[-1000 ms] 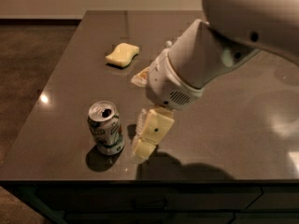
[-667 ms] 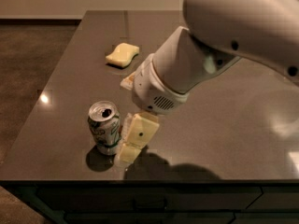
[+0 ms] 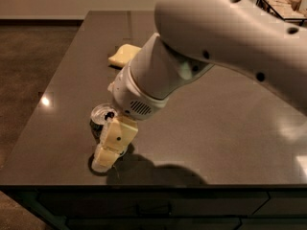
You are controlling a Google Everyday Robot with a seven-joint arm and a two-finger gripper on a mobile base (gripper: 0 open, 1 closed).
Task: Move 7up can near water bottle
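Note:
The 7up can [image 3: 101, 113] stands upright near the front left of the dark table [image 3: 216, 128]; only its silver top and a sliver of its side show. My gripper [image 3: 107, 146] is down at the can, its cream-coloured end covering the front of the can's body. The large white arm stretches in from the upper right. The water bottle is out of view.
A yellow sponge-like object [image 3: 123, 55] lies at the back left of the table, partly behind the arm. A wire basket [image 3: 283, 6] stands at the far right corner. The table's front edge runs just below the can.
My gripper has moved left, from beside the can to right against it, now covering its body. The can has stayed in place.

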